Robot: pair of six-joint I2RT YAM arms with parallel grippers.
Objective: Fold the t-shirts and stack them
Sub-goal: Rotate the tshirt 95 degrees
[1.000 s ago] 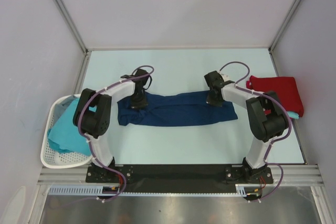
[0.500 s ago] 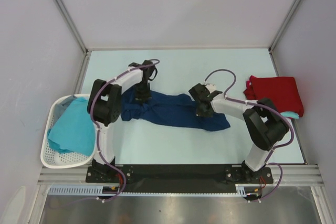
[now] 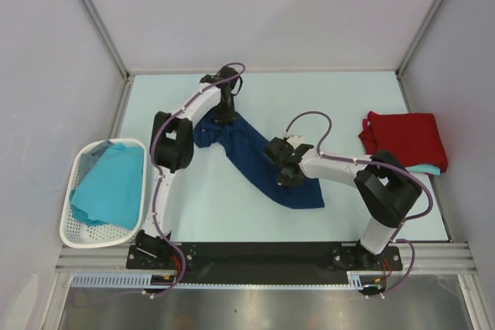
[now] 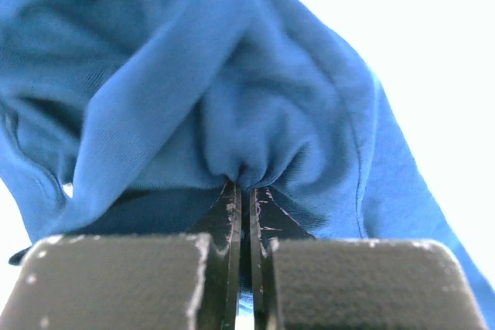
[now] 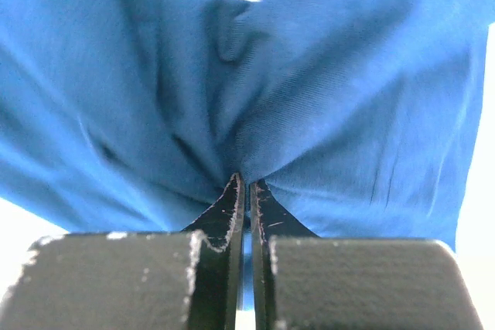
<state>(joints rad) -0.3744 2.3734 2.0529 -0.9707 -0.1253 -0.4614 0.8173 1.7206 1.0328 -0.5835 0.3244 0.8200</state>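
Stretching diagonally across the middle of the top view, the navy t-shirt (image 3: 251, 152) runs as a bunched band from upper centre-left to lower centre over the pale table (image 3: 363, 98). The left gripper (image 3: 225, 117) pinches its upper end and the right gripper (image 3: 286, 175) its lower end, both clamped tight on cloth. The red t-shirt (image 3: 406, 135) lies folded at the right edge, with a strip of turquoise cloth (image 3: 430, 168) showing under its lower corner. A turquoise t-shirt (image 3: 112, 187) sits in the white basket (image 3: 72, 231) at lower left. In the left wrist view, black fingers (image 4: 229, 214) at bottom centre are closed to a sliver, a gathered pucker of blue fabric is caught at the tips, and cloth fills the frame above. The right wrist view shows the same: fingers (image 5: 230, 210) nearly touching, fabric fanning up from the pinch. The shirt looks light, limp and thin; it drapes, bunches, won't hold shape and may slip from a small pinch. Probably best taken at hem corners or shoulders, one per gripper, and pulled taut before laying it flat.
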